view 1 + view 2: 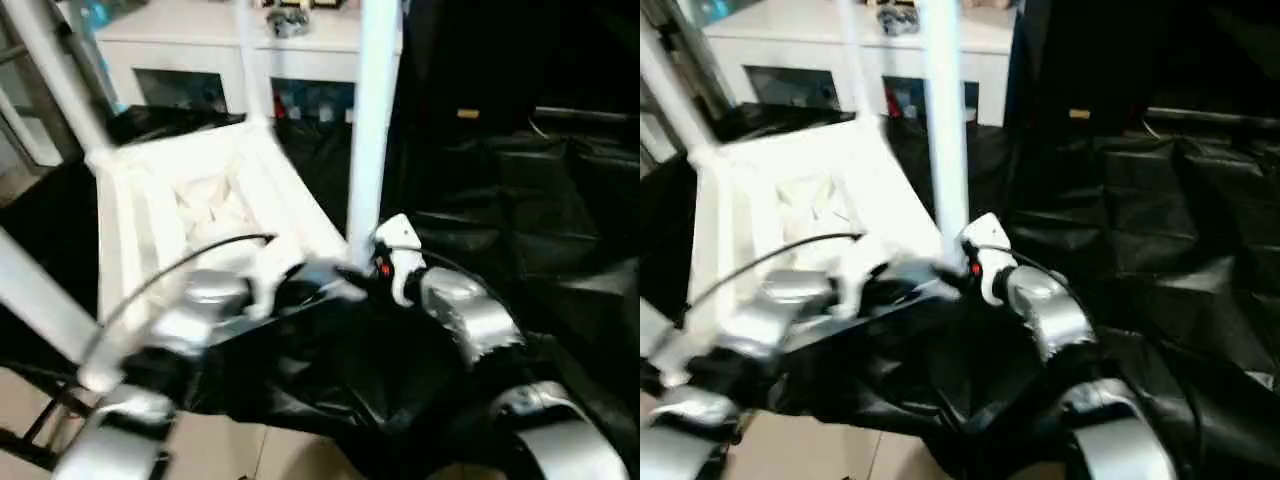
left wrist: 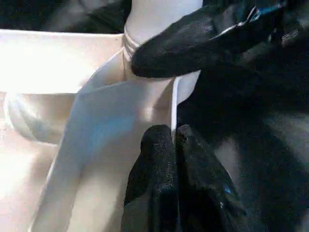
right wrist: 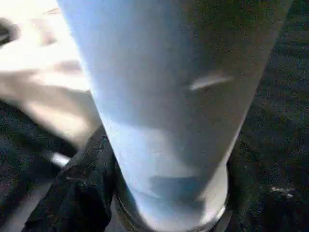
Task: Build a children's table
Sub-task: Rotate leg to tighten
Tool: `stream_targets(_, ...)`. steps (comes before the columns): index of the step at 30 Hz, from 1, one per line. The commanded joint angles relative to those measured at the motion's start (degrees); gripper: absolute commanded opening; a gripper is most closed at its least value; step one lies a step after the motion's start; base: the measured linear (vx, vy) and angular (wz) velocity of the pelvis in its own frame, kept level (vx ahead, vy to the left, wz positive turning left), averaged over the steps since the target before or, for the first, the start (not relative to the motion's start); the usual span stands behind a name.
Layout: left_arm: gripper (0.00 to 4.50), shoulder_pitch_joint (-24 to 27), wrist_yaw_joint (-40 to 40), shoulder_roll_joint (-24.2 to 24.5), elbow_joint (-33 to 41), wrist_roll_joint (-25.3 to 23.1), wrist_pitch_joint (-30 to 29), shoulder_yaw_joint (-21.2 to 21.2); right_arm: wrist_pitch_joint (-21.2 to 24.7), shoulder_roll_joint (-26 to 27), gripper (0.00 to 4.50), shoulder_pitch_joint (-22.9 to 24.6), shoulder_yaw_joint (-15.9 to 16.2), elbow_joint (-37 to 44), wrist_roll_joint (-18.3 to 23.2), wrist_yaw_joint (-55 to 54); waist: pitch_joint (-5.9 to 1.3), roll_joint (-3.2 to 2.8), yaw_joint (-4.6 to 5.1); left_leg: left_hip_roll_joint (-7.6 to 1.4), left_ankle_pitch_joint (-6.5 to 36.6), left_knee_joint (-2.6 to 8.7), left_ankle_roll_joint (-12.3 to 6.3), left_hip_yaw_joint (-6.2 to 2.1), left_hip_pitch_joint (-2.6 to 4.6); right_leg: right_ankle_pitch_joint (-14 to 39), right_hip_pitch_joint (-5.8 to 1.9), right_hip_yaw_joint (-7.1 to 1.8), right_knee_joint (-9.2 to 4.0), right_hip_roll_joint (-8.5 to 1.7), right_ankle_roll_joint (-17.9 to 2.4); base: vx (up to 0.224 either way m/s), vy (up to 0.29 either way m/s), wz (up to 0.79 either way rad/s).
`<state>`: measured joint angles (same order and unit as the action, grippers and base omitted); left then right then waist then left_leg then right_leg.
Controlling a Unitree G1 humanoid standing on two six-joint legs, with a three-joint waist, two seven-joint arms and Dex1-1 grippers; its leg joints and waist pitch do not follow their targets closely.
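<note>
Silver forearms lowest in view. Left of the upright leg [image 1: 372, 120]: tabletop [image 1: 200, 200] tilted on the black-draped desk [image 1: 520, 200], left gripper [image 2: 166, 159] jaws pinched on its rim. Right gripper [image 1: 385, 262] clamped round leg's base. Risk: crooked seating if tabletop slipped.

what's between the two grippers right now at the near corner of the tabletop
The upright white leg at the tabletop corner socket. In the left wrist view, the left gripper pinches the tabletop's rim while the right gripper's finger wraps the leg's base just beyond.
</note>
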<state>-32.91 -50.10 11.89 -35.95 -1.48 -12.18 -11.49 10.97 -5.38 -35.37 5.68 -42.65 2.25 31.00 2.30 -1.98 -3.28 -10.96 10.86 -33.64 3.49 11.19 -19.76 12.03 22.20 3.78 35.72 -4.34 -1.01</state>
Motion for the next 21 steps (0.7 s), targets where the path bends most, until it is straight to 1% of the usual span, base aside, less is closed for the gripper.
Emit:
stream_targets(1, 0.0, -1.86, 3.55, -4.09, -0.5, 0.81, -0.26, -0.61, 1.42, 2.94, 2.73, 1.06, 2.34, -4.09, -2.99, -5.19, -2.36, 0.38, 0.1, -1.91, 17.22, 4.25, 0.64, -1.62, 0.45, 24.62, -1.65, -2.82, -6.56, -4.14, -8.17, 0.0, 0.0, 0.0)
stream_targets(2, 0.0, -2.29, 4.66, -5.3, -0.82, 0.34, -0.25, -1.24, 0.11, 4.41, 2.73, 0.61, 2.85, -4.9, -3.94, -7.89, -2.4, 0.36, 0.06, -1.96, 17.04, 4.27, 0.62, -1.64, 0.43, 24.11, -1.65, -2.85, -6.54, -4.22, -8.1, 0.0, 0.0, 0.0)
stream_targets(3, 0.0, -2.31, 4.73, -5.36, -0.84, 0.31, -0.24, -1.27, 0.05, 4.49, 2.73, 0.57, 2.88, -4.96, -3.98, -7.99, -2.41, 0.32, 0.08, -2.0, 16.9, 4.3, 0.68, -1.63, 0.44, 23.63, -1.57, -2.86, -6.51, -4.22, -8.16, 0.0, 0.0, 0.0)
stream_targets(4, 0.0, -2.58, 5.46, -6.36, -1.0, -0.39, 0.12, -1.83, -0.56, 5.99, 2.73, -0.28, 2.54, -6.2, -3.54, -8.43, -2.44, 0.22, 0.19, -1.95, 17.25, 4.38, 0.47, -1.68, 0.3, 22.28, -1.68, -2.8, -6.42, -4.12, -8.43, 0.0, 0.0, 0.0)
stream_targets(5, 0.0, -2.66, 5.57, -6.62, -1.04, -0.7, 0.32, -2.01, -0.61, 6.54, 3.08, -0.65, 1.99, -6.61, -2.62, -7.25, -2.46, 0.2, 0.24, -1.96, 17.51, 4.44, 0.28, -1.69, 0.31, 22.09, -1.71, -2.78, -6.4, -4.15, -8.55, 0.0, 0.0, 0.0)
stream_targets(6, 0.0, -2.66, 5.57, -6.62, -1.04, -0.71, 0.32, -2.01, -0.61, 6.55, 3.29, -0.65, 1.98, -6.61, -2.61, -7.24, -2.55, 0.15, 0.26, -2.04, 17.44, 4.47, -0.05, -1.71, 0.31, 20.91, -1.81, -2.79, -6.32, -4.13, -8.86, 0.0, 0.0, 0.0)
stream_targets(7, 0.0, -2.61, 5.31, -6.63, -0.88, -0.84, 0.51, -2.25, -0.17, 6.9, 3.43, -0.93, 1.21, -6.56, -1.33, -5.74, -2.6, 0.11, 0.24, -2.07, 17.18, 4.47, -0.18, -1.69, 0.28, 20.04, -1.85, -2.83, -6.26, -4.14, -9.08, 0.0, 0.0, 0.0)
stream_targets(8, 0.0, -2.22, 3.97, -6.25, -0.24, -0.6, 1.01, -2.48, 0.57, 6.78, 3.45, -1.06, 0.39, -6.07, 0.13, -3.68, -2.57, 0.32, 0.22, -2.09, 17.04, 4.5, -0.51, -1.67, 0.17, 19.26, -1.9, -2.86, -6.17, -4.15, -9.41, 0.0, 0.0, 0.0)
stream_targets(9, 0.0, -2.19, 3.87, -6.22, -0.2, -0.58, 1.04, -2.49, 0.62, 6.76, 3.45, -1.07, 0.34, -6.04, 0.21, -3.56, -2.67, 0.21, 0.18, -2.11, 16.7, 4.49, -0.85, -1.66, 0.13, 18.23, -2.02, -2.87, -6.05, -4.18, -9.73, 0.0, 0.0, 0.0)
stream_targets(10, 0.0, -1.72, 2.82, -5.51, 0.47, -0.39, 1.14, -2.42, 0.33, 5.8, 3.62, -1.05, 0.56, -5.47, 0.41, -1.81, -2.66, 0.17, 0.2, -2.16, 16.48, 4.51, -1.04, -1.6, 0.15, 17.1, -1.98, -2.88, -6.03, -4.15, -10.09, 0.0, 0.0, 0.0)
stream_targets(11, 0.0, -1.1, 1.06, -4.65, 1.32, 0.1, 1.46, -2.45, 0.02, 4.52, 3.72, -0.82, 1.4, -4.49, 0.48, 1.19, -2.65, 0.43, 0.18, -2.21, 16.45, 4.53, -1.14, -1.57, 0.18, 16.82, -1.96, -2.87, -6.04, -4.15, -10.25, 0.0, 0.0, 0.0)
stream_targets(12, 0.0, -0.53, -0.54, -3.88, 2.09, 0.56, 1.77, -2.49, -0.23, 3.46, 3.72, -0.59, 2.15, -3.62, 0.54, 3.83, -2.71, 0.43, 0.08, -2.16, 16.35, 4.45, -1.46, -1.57, 0.07, 16.56, -2.16, -2.83, -5.89, -4.18, -10.49, 0.0, 0.0, 0.0)
stream_targets(13, 0.0, -0.53, -0.54, -3.88, 2.09, 0.56, 1.77, -2.49, -0.23, 3.46, 3.72, -0.59, 2.15, -3.62, 0.54, 3.83, -2.8, 0.34, -0.02, -2.25, 15.9, 4.42, -1.64, -1.59, 0.01, 15.94, -2.24, -2.85, -5.82, -4.28, -10.59, 0.0, 0.0, 0.0)
stream_targets(14, 0.0, 0.27, -2.87, -2.73, 3.2, 1.23, 2.25, -2.61, -0.53, 1.68, 3.88, 0.0, 3.29, -1.87, 0.74, 8.15, -2.71, 0.36, 0.06, -2.28, 15.29, 4.49, -1.92, -1.51, -0.14, 15.69, -2.09, -2.82, -5.84, -4.18, -10.65, 0.0, 0.0, 0.0)
stream_targets(15, 0.0, 0.61, -3.9, -2.27, 3.66, 1.53, 2.46, -2.67, -0.77, 0.94, 3.88, 0.28, 3.74, -1.11, 0.78, 9.88, -2.71, 0.35, -0.04, -2.25, 15.05, 4.37, -2.11, -1.47, -0.14, 15.89, -2.15, -2.79, -5.95, -4.25, -10.62, 0.0, 0.0, 0.0)
stream_targets(16, 0.0, 1.83, -7.72, -0.51, 5.41, 2.45, 2.88, -3.07, -1.53, -1.85, 3.88, 1.41, 5.38, 1.78, 1.08, 16.23, -2.89, 0.57, -0.14, -2.2, 13.25, 4.18, -2.62, -1.39, -0.44, 14.25, -2.46, -2.85, -5.71, -4.32, -10.69, 0.0, 0.0, 0.0)
stream_targets(17, 0.0, 2.36, -9.48, 0.39, 6.11, 2.74, 3.18, -3.39, -2.08, -3.33, 3.88, 2.07, 6.27, 3.27, 1.3, 19.45, -2.98, 0.38, -0.49, -2.39, 11.8, 4.07, -3.38, -1.32, -0.49, 12.11, -2.51, -2.79, -5.56, -4.29, -11.0, 0.0, 0.0, 0.0)
stream_targets(18, 0.0, 3.08, -11.91, 1.81, 6.97, 3.05, 3.48, -3.83, -2.12, -5.72, 3.88, 3.17, 7.53, 5.75, 1.96, 24.92, -3.13, 0.4, -0.68, -2.45, 10.22, 3.93, -4.03, -1.26, -0.59, 9.07, -2.7, -2.73, -5.19, -4.11, -11.54, 0.0, 0.0, 0.0)
stream_targets(19, 0.0, 3.38, -12.85, 2.43, 7.28, 3.13, 3.62, -3.99, -1.92, -6.74, 3.88, 3.68, 8.05, 6.87, 2.32, 27.33, -3.32, 0.37, -0.82, -2.43, 9.11, 3.72, -4.52, -1.21, -0.71, 6.82, -2.85, -2.69, -4.8, -4.05, -11.98, 0.0, 0.0, 0.0)
stream_targets(20, 0.0, 3.71, -14.29, 3.2, 7.62, 3.42, 4.02, -4.13, -1.87, -7.98, 3.88, 4.17, 8.54, 8.02, 2.65, 29.79, -3.4, 0.21, -0.86, -2.54, 7.56, 3.61, -5.48, -1.07, -0.64, 3.13, -2.62, -2.67, -4.46, -3.93, -13.15, 0.05, -0.006, 0.02)
stream_targets(21, 0.0, 3.87, -15.06, 3.54, 7.83, 3.62, 4.16, -4.14, -1.77, -8.48, 3.88, 4.34, 8.63, 8.44, 2.74, 30.84, -3.42, 0.21, -0.94, -2.49, 6.92, 3.52, -5.81, -1.04, -0.62, 1.83, -2.59, -2.63, -4.32, -3.88, -13.69, 0.06, -0.006, 0.02)
